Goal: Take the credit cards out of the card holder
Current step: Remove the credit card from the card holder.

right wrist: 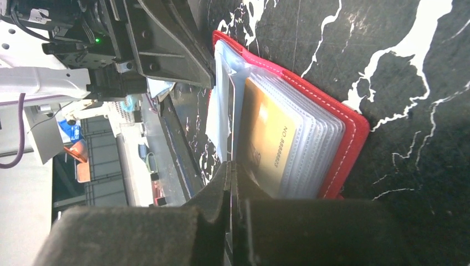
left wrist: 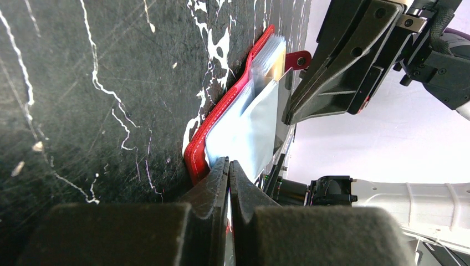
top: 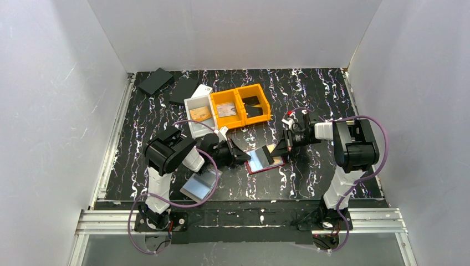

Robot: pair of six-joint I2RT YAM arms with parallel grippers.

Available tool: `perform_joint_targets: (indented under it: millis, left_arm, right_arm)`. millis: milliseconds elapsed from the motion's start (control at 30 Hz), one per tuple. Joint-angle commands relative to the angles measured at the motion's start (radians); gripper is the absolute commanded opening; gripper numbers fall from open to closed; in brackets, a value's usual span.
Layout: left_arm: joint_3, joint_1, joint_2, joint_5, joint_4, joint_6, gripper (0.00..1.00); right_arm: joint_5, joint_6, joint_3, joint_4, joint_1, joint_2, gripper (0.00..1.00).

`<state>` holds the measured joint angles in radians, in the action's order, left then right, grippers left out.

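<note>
Watching: we've got the red card holder lying open on the counter, midway between both arms.
Left side: left claw pressed together at the holder's edge; we cannot tell if it nips a sleeve.
Right side: right claw pressed together against the clear sleeves.
Handling: sleeves look light, floppy and slick; the gold card looks thin and stiff.
Grip spot: we'd pinch the card's edge at the sleeve mouth, with the cover pinned.
</note>
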<state>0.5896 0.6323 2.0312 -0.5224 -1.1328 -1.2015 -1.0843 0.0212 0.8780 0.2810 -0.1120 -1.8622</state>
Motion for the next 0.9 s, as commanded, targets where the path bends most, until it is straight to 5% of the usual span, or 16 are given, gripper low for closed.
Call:
perform_joint_targets:
  millis: [0, 567, 867]
  left_arm:
    - [-0.049, -0.003, 0.055, 0.030, 0.254, 0.039, 0.00]
    - [-0.114, -0.003, -0.282, 0.029, 0.257, 0.038, 0.47]
    - [-0.159, 0.015, -0.458, 0.064, 0.261, 0.077, 0.51]
  right_arm:
    - [-0.029, -0.065, 0.048, 0.035, 0.019, 0.005, 0.01]
    - [-0.086, -0.129, 0.057, 0.094, 0.093, 0.043, 0.01]
    - [-0.121, -0.090, 0.040, 0.057, 0.101, 0.080, 0.01]
